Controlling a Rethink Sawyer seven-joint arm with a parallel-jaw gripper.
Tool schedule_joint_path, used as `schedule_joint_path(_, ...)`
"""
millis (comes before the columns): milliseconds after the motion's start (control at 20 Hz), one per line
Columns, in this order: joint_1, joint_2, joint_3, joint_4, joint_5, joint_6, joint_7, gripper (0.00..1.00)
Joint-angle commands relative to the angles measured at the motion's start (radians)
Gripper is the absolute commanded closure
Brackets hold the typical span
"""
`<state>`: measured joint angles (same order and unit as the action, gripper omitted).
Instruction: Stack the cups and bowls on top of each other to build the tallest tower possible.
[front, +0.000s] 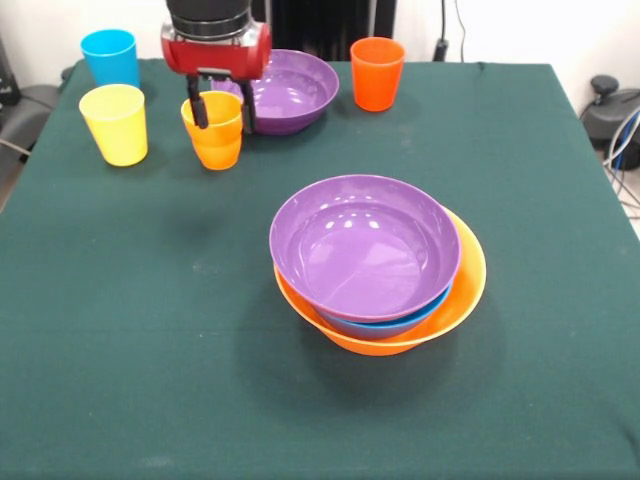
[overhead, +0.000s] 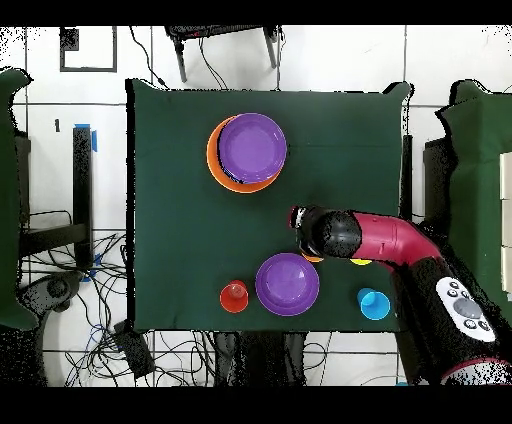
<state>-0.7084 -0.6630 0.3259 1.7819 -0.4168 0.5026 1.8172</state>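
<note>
The tower (front: 378, 265) stands nearest: a purple bowl (front: 362, 243) on a blue bowl (front: 385, 325) in the orange bowl (front: 462, 300), mid-tabletop (front: 150, 350); the fingers (front: 222, 112) are open, above and in front of the orange cup (front: 213, 130); the cup looks light, stiff and slick, so a hold across the walls suits it; the yellow cup (front: 115, 123) and second purple bowl (front: 285, 90) crowd it, while open cloth lies toward the tower.

Front view: tower (front: 378, 262) of three nested bowls sits mid-bench (front: 120, 330); behind it a lone bowl (front: 285, 90), one cup (front: 377, 73) to its right, three cups (front: 212, 130) left.
</note>
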Motion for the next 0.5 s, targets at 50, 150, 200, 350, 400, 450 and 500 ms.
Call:
schedule_joint_path(50, 0.057, 0.037, 0.024, -0.02, -0.02, 0.065, -0.004, 0.0)
schedule_joint_path(150, 0.058, 0.017, 0.02, -0.002, -0.021, 0.064, -0.003, 0.0)
schedule_joint_path(200, 0.059, 0.001, 0.017, 0.02, -0.022, 0.056, 0.002, 0.0)
schedule_joint_path(350, 0.059, -0.028, 0.01, 0.067, -0.025, 0.036, 0.012, 0.0)
schedule_joint_path(400, 0.058, -0.037, 0.008, 0.083, -0.026, 0.027, 0.016, 0.0)
schedule_joint_path(450, 0.055, -0.045, 0.009, 0.096, -0.024, 0.024, 0.017, 0.0)
schedule_joint_path(500, 0.054, -0.058, 0.01, 0.107, -0.021, 0.024, 0.018, 0.0)
